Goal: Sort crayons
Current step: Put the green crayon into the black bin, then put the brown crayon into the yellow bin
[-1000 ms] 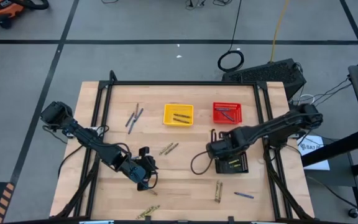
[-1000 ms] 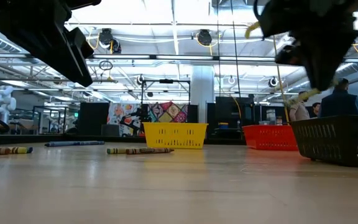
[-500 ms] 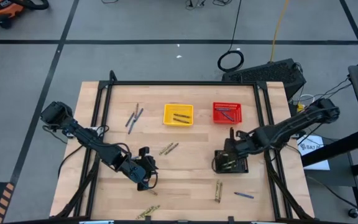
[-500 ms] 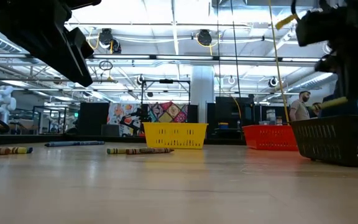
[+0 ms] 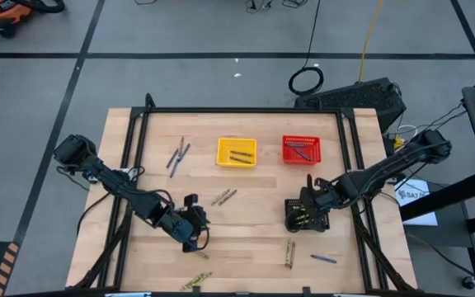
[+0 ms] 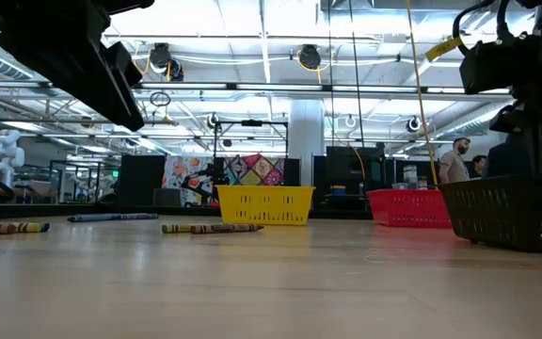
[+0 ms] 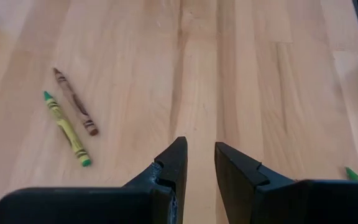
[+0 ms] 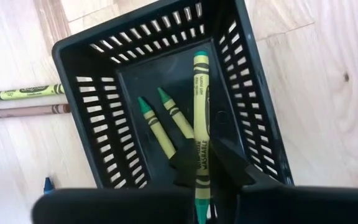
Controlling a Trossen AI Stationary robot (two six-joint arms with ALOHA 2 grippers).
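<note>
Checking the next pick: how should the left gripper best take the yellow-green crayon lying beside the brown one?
Probably grip the yellow-green crayon at mid-length, coming straight down with the left gripper turned across its long axis. It lies flat on the table, with the brown crayon near its upper half.

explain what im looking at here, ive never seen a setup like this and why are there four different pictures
This is a robot with two dark arms at a wooden table, sorting crayons. One picture looks straight down, one looks level across the tabletop, and one comes from a camera on each arm's wrist.

On the table stand a yellow basket, a red basket and a black basket, with loose crayons lying around them.

The right end effector is over the black basket. Its wrist camera shows its fingers around a green-yellow crayon, above two similar crayons already inside. The left end effector waits open and empty, near a brown crayon and a green crayon.
</note>
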